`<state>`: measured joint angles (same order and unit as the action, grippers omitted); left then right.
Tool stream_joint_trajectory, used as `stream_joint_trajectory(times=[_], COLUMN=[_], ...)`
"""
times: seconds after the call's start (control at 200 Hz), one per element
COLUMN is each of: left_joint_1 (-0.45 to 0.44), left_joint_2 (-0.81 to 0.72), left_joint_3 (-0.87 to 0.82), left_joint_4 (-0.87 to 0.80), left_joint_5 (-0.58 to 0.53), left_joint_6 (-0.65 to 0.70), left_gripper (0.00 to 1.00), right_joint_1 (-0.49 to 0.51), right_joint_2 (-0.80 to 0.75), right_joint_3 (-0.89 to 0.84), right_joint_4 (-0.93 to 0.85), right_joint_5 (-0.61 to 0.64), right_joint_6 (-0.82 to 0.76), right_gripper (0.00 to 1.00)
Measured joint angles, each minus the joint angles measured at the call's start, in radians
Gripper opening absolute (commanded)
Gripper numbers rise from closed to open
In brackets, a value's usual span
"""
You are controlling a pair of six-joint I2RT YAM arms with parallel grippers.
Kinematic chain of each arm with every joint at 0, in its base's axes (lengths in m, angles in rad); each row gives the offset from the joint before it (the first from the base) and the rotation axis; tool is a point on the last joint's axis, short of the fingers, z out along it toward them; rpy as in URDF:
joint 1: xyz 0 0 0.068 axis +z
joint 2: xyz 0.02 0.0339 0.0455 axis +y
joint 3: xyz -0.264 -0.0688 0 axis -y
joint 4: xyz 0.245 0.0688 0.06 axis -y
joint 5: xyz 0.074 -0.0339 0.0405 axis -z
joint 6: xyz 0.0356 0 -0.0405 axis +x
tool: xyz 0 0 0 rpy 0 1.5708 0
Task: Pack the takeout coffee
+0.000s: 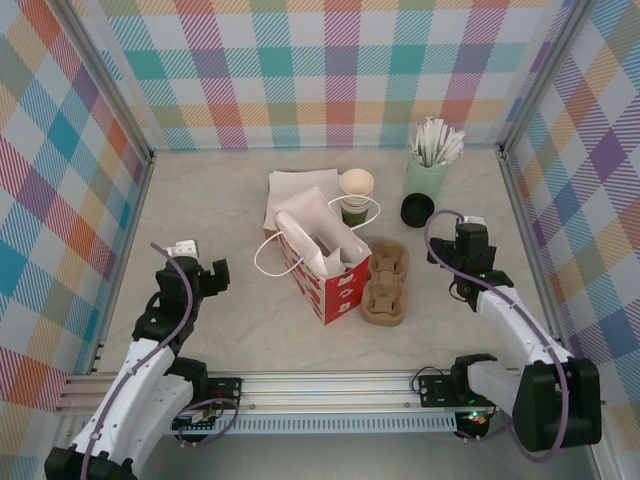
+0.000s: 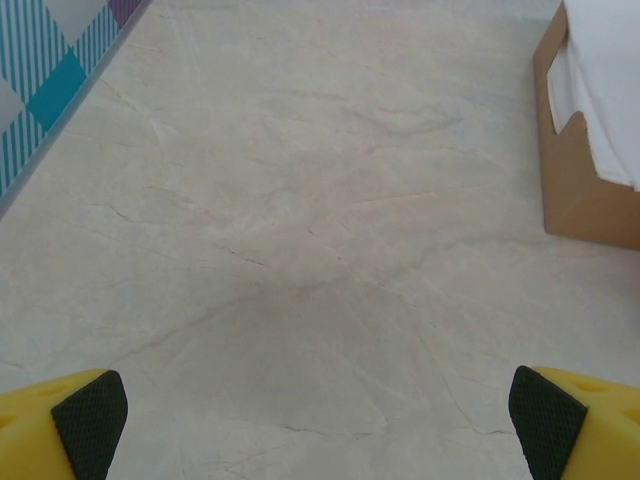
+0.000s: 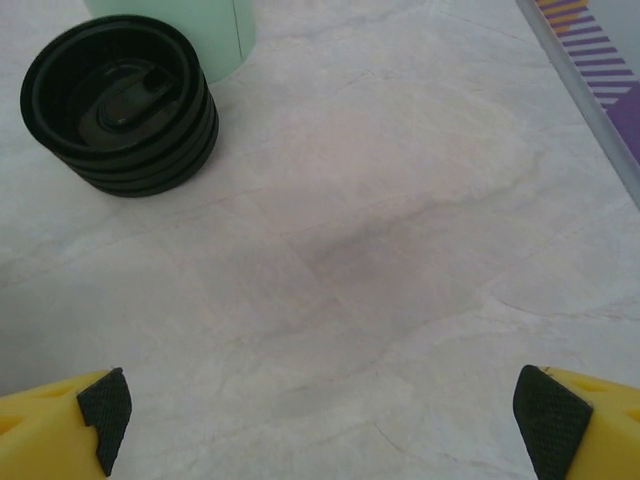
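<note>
The takeout coffee (image 1: 356,190) stands upright at upper centre of the top view, just behind the red-and-white bag (image 1: 322,268), with a bag handle looped close by its base. The left gripper (image 2: 320,425) and the right gripper (image 3: 320,420) are spread wide over bare table, nothing between them. The cup is probably best taken below the rim, squeezed lightly, lifted clear of the handle and kept upright.
</note>
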<state>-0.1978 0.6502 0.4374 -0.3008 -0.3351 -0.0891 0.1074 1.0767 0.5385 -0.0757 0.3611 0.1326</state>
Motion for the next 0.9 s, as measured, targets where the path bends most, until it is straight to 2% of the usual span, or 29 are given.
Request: stream_joint_trajectory(times=[0.24, 0.51, 0.61, 0.9], left_joint_1=[0.003, 0.009, 0.016, 0.047], left_joint_2=[0.124, 0.259, 0.307, 0.446], left_joint_3=[-0.036, -0.093, -0.108, -0.140], left_joint_4=[0.149, 0.352, 0.439, 0.700], left_joint_5=[-0.006, -0.007, -0.004, 0.019], left_joint_6=[0.000, 0.011, 0.031, 0.073], left_gripper=[1.00, 1.00, 1.00, 1.00], right_joint_1=[-0.037, -0.056, -0.056, -0.097], right_joint_2=[0.162, 0.310, 0.408, 0.452], right_joint_3=[-0.106, -0.114, -0.118, -0.136], right_joint_4=[0.304, 0.605, 0.749, 0.821], right_joint_5=[-0.076, -0.174, -0.211, -0.332], right_joint_6=[-0.049, -0.099, -0.106, -0.119], right_gripper=[1.00, 1.00, 1.00, 1.00])
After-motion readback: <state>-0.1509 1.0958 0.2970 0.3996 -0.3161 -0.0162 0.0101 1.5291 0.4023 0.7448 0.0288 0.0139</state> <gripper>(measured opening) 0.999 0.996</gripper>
